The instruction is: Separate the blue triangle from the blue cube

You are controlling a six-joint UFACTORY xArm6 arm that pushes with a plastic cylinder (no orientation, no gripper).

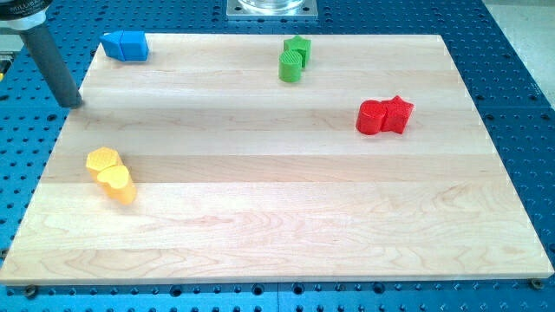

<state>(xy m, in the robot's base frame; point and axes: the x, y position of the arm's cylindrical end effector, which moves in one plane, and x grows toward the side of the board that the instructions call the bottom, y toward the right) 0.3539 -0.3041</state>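
The blue triangle (113, 46) and the blue cube (133, 46) sit touching each other at the board's top left corner, the triangle on the view's left. My tip (74, 102) rests at the board's left edge, below and to the left of the blue pair, apart from both blocks.
A green star (298, 47) and a green cylinder (290, 66) touch at the top centre. A red cylinder (371, 118) and a red star (397, 113) touch at the right. A yellow hexagon (102, 161) and a yellow heart (117, 183) touch at the left. The wooden board (277, 234) lies on a blue perforated table.
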